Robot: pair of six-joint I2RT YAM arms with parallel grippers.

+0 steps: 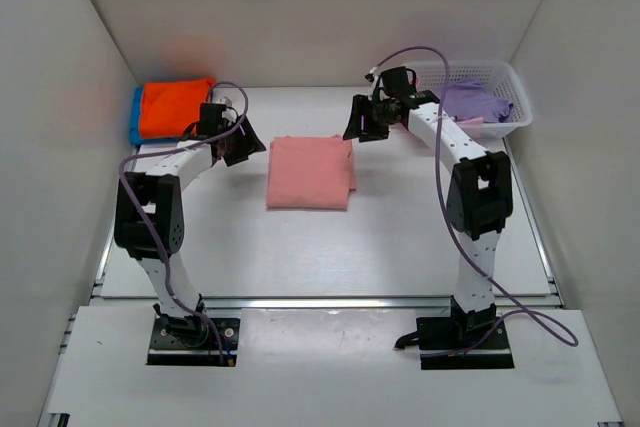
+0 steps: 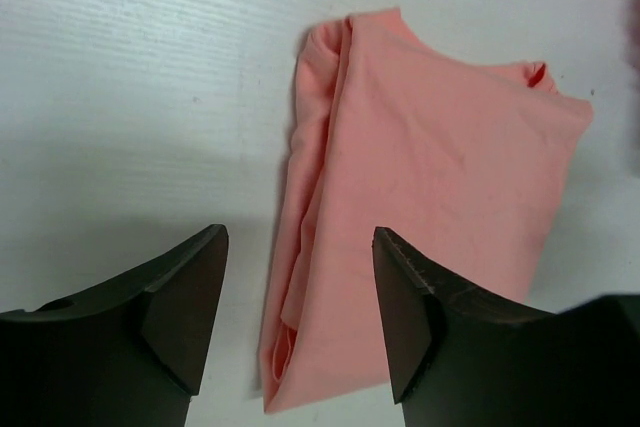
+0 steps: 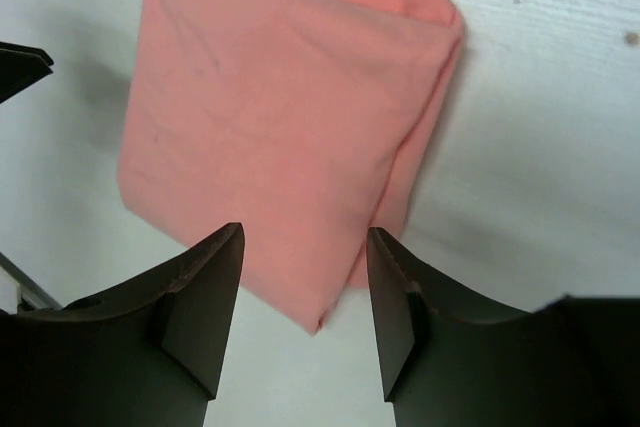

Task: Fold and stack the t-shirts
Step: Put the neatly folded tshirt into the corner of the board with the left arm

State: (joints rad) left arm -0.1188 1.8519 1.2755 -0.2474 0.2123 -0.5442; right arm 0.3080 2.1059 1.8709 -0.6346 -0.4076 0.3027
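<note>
A salmon-pink t-shirt (image 1: 310, 173) lies folded into a rectangle on the middle of the table, also in the left wrist view (image 2: 430, 187) and the right wrist view (image 3: 270, 107). My left gripper (image 1: 238, 147) hovers open just left of its far left corner, nothing between the fingers (image 2: 300, 307). Above the far right corner my right gripper (image 1: 360, 119) hangs open and empty (image 3: 305, 307). A folded orange t-shirt (image 1: 175, 105) rests on a blue one (image 1: 136, 115) at the far left. A lavender t-shirt (image 1: 470, 100) sits in the basket.
A white lattice basket (image 1: 520, 107) stands at the far right corner. White walls close the table on the left, back and right. Both arm bases are bolted at the near edge.
</note>
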